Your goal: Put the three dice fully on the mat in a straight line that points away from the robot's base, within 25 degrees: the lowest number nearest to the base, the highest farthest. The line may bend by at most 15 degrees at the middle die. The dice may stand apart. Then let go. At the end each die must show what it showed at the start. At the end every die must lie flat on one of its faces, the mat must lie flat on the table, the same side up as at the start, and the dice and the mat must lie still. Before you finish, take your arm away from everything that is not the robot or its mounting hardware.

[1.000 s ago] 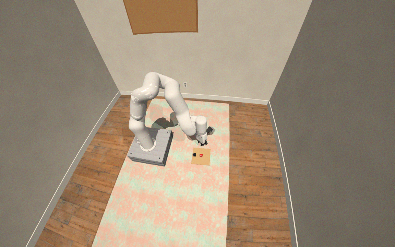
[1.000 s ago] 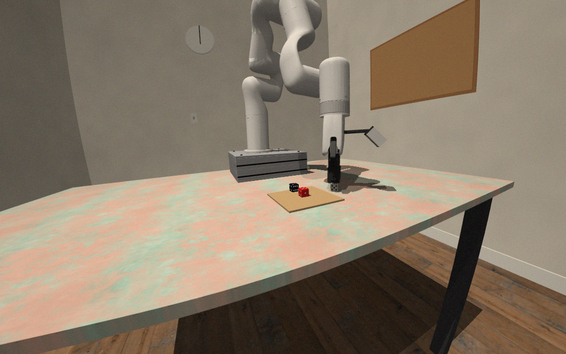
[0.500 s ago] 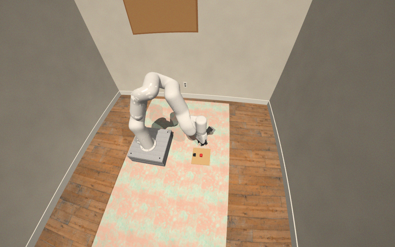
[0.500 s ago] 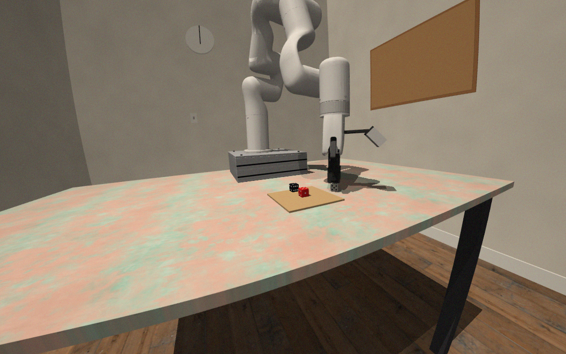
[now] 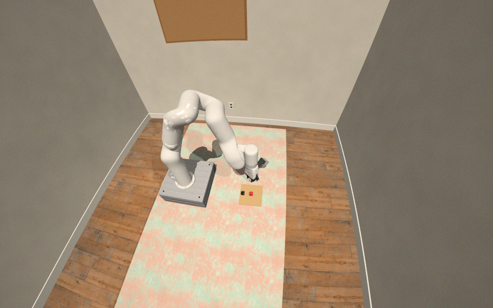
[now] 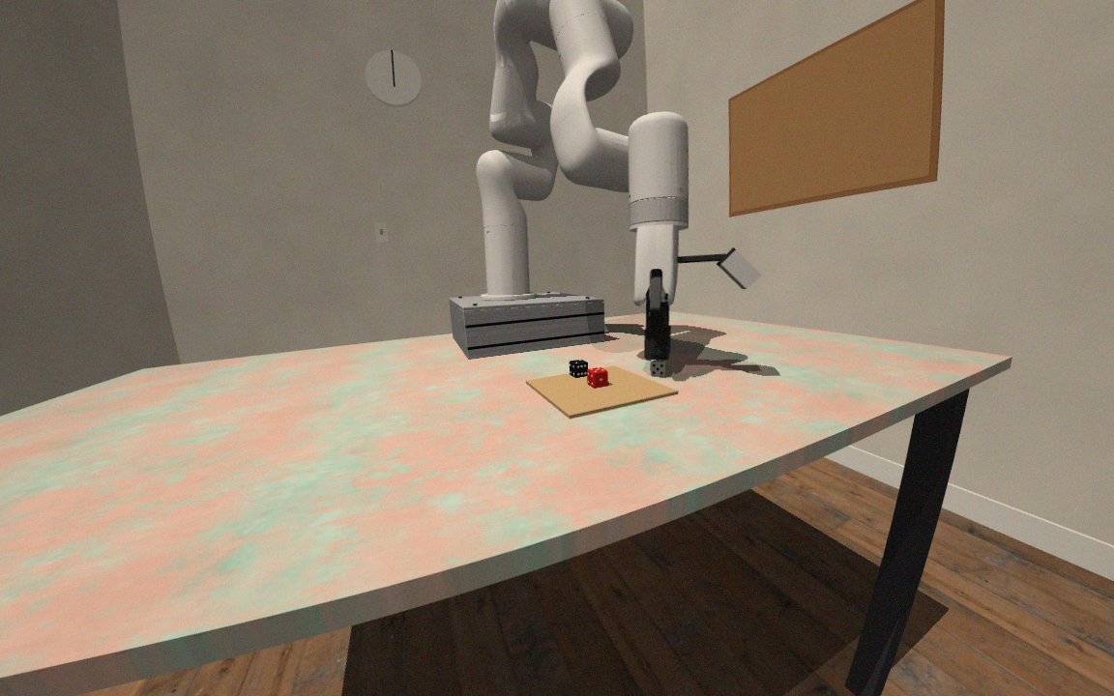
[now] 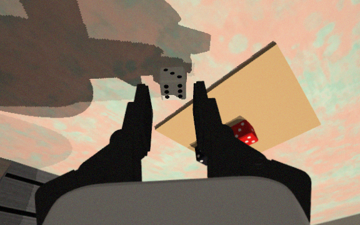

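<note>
Black die (image 7: 200, 156) partly hidden

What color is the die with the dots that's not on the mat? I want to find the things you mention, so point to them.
The die (image 6: 658, 368) (image 7: 172, 82) is gray with black dots, clearest in the wrist view.
</note>
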`<state>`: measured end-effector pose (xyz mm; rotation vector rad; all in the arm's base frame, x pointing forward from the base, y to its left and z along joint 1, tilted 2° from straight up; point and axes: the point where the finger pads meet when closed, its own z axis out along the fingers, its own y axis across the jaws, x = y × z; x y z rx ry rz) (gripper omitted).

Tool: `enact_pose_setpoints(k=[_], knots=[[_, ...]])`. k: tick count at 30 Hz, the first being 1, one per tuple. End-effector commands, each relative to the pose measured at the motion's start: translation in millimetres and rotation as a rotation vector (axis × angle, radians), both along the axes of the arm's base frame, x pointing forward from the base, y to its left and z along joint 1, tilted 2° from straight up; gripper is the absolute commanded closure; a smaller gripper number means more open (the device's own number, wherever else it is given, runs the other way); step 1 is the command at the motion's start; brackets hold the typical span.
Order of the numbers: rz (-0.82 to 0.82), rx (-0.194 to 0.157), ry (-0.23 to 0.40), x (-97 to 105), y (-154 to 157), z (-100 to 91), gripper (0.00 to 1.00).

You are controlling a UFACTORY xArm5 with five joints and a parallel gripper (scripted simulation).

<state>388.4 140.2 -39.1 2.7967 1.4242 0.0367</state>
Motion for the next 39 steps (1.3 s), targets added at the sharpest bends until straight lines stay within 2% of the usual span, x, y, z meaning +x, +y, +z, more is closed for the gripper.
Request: enact_pose_setpoints(k=[1,29,39], knots=[[0.000,0.001,-0.003,1.2,0.4,1.0,0.64],[0.000,0.001,-0.003,1.2,0.5,0.8,0.64],[0.000,0.001,-0.003,0.9,1.3,-6.8,0.64]])
